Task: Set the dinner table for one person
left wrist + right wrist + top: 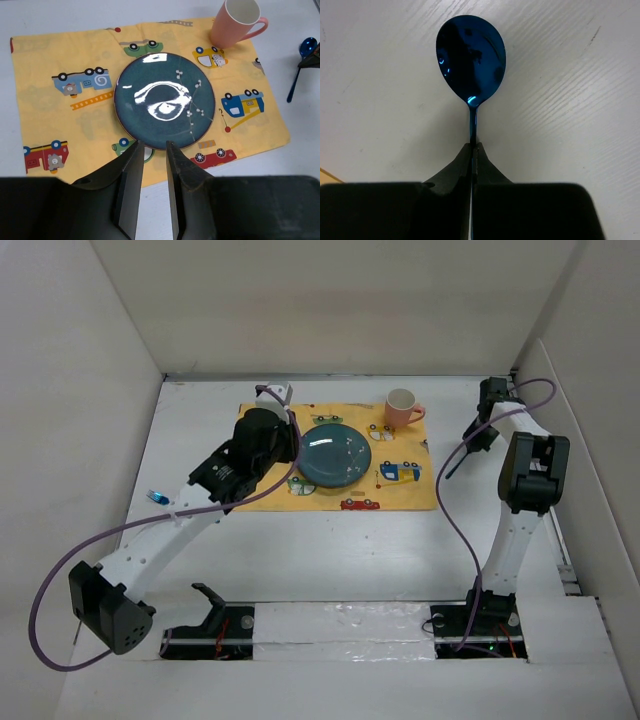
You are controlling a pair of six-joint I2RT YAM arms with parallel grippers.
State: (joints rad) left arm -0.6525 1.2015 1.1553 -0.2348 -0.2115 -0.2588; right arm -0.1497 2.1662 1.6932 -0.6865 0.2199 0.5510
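Note:
The dinner table [330,540] is the large white surface. A yellow mat printed with cars [270,495] lies on it, carrying a dark teal plate [335,455] and a pink mug [403,407]. My left gripper [154,144] is raised above the plate's left rim, its jaws slightly apart and empty; it also shows in the top view [285,435]. My right gripper [472,145] is shut on the handle of a blue spoon [471,55], close behind its bowl. It holds the spoon [455,465] over the table just right of the mat.
A small blue object [158,496] lies on the table at the left, partly hidden by my left arm. White walls enclose the table at the left, back and right. The mug [235,22] stands at the mat's far right corner.

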